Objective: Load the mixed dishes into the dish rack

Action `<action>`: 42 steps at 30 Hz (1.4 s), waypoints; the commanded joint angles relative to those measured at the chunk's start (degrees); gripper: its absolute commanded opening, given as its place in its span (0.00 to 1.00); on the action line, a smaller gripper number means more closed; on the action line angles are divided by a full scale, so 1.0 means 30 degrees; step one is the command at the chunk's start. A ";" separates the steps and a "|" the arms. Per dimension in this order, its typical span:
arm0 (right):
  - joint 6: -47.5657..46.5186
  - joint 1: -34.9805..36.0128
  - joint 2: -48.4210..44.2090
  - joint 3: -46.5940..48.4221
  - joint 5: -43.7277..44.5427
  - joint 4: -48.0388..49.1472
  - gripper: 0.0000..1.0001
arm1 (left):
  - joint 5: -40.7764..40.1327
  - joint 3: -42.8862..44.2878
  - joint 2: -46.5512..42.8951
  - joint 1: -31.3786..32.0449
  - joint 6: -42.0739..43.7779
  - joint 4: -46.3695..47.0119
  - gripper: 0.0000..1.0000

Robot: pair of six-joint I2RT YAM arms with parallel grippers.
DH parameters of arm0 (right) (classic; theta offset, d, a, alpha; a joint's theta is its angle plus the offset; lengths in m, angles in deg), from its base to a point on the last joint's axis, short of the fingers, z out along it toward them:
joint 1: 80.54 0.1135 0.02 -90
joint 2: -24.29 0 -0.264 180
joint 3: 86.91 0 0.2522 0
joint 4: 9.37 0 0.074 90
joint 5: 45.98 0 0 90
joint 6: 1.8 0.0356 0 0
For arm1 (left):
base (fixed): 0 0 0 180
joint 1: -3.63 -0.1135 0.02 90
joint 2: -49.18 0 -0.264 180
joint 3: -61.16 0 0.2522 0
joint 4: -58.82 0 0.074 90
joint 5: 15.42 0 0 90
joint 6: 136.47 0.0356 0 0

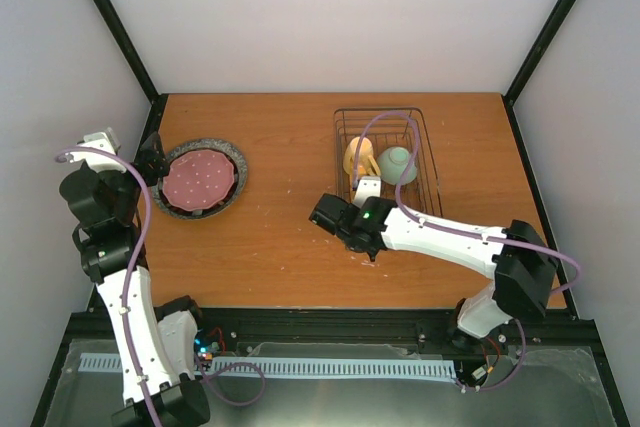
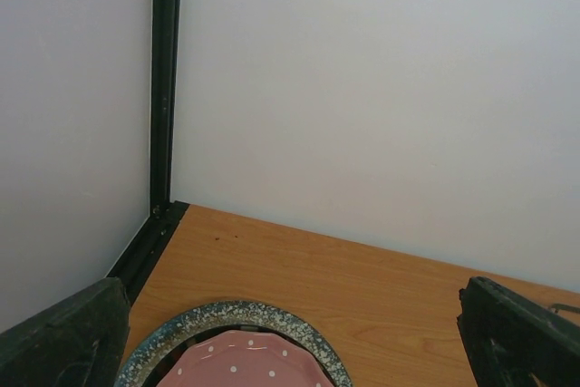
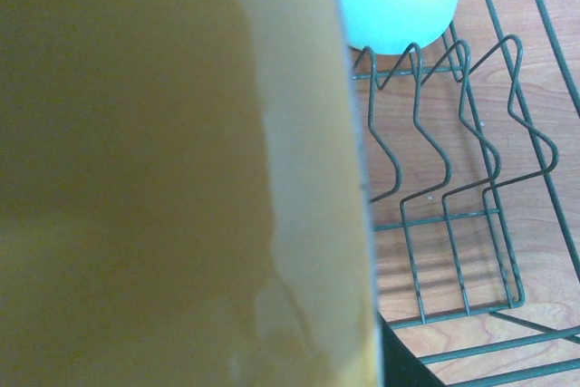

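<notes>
**A:** The right claw is pinched nearly shut on something thin and yellow. I take it for the orange-yellow plate, though from above it shows only as a yellow shape.

**B:** Where is it?

**A:** Over the near left part of the dish rack, with the pale green bowl just beside it on the right, inside the wire.

**B:** How does it stand?

**A:** On edge. In the wrist view its broad face fills the left side and its pale rim runs top to bottom. The free tines lie to its right. The rack's long axis runs away from the arms, so I judge the plate's edge must line up with a gap between tines before it goes down.

**B:** And the other dishes?

**A:** The maroon-pink speckled plate lies flat on the grey speckled plate, far left on the table. The left claw hangs wide open high above the table, holding nothing. That arm is much the nearer.
</notes>
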 commanded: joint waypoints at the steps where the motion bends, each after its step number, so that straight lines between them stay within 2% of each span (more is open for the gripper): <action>1: 0.0054 0.0101 0.0337 0.0684 0.1325 0.0741 0.03 | -0.0071 -0.0035 -0.0245 0.0061 0.0386 0.0039 1.00; 9: -0.0018 0.0092 0.1419 0.0700 0.0719 0.0972 0.03 | -0.0080 -0.0246 -0.0272 0.0062 0.0358 0.0093 1.00; 13: -0.0005 0.0078 0.1830 0.0680 0.0503 0.1172 0.07 | -0.0126 -0.0317 -0.0271 0.0061 0.0374 0.0099 1.00; 18: -0.0109 0.0092 0.2046 0.0714 0.0378 0.1406 0.21 | -0.0214 -0.0229 -0.0241 0.0061 0.0377 0.0081 1.00; 22: -0.0212 0.0084 0.2090 0.0807 0.0426 0.1477 0.38 | -0.0289 -0.0212 -0.0212 0.0060 0.0405 0.0049 1.00; 25: -0.0212 0.0091 0.1985 0.0883 0.0592 0.1404 0.46 | -0.0375 -0.0206 -0.0212 0.0059 0.0370 0.0017 1.00; 42: -0.0777 0.0111 -0.1577 0.1736 0.2757 0.0316 0.52 | 0.0112 -0.0186 0.0235 0.0047 -0.1006 -0.0062 1.00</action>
